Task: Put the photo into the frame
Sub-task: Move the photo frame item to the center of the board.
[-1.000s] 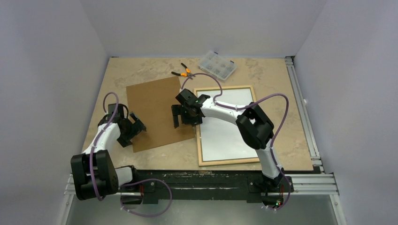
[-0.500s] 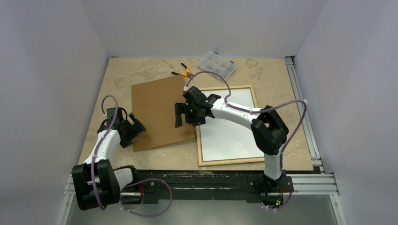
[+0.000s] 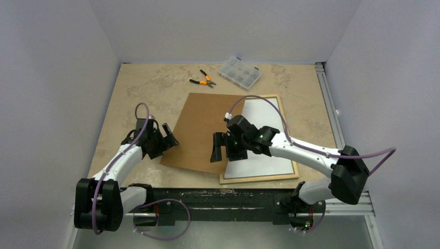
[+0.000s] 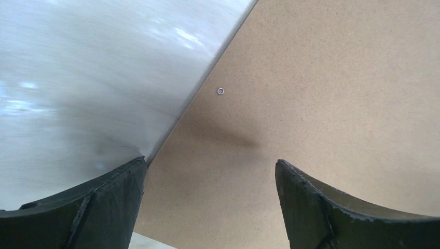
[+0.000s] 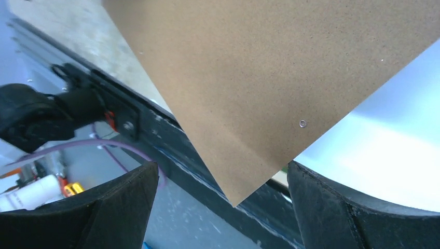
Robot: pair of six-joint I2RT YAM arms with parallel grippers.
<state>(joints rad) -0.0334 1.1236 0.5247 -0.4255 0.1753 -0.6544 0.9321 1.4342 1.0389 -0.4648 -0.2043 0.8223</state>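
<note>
The frame [image 3: 259, 178] lies back up at the right of the table, its pale wood rim showing. Inside it lies the photo [image 3: 264, 140], white back up, also seen in the right wrist view [image 5: 384, 150]. The brown backing board [image 3: 202, 129] lies askew over the frame's left side. My left gripper [image 3: 171, 135] is open at the board's left edge, and the board [image 4: 321, 93] spans the gap between its fingers [image 4: 210, 161]. My right gripper [image 3: 222, 153] is open over the board's near corner [image 5: 249, 67], which points between its fingers [image 5: 222, 165].
Orange-handled pliers [image 3: 203, 79] and a clear parts box [image 3: 239, 72] lie at the back of the table. A metal rail [image 3: 332, 119] runs along the right edge. A black rail [image 3: 233, 197] borders the near edge, and walls close in on three sides.
The backing board has slid right and turned, so it now overlaps the frame's left side. Both grippers moved with it, the left rightward and the right toward the near edge, jaws staying open.
</note>
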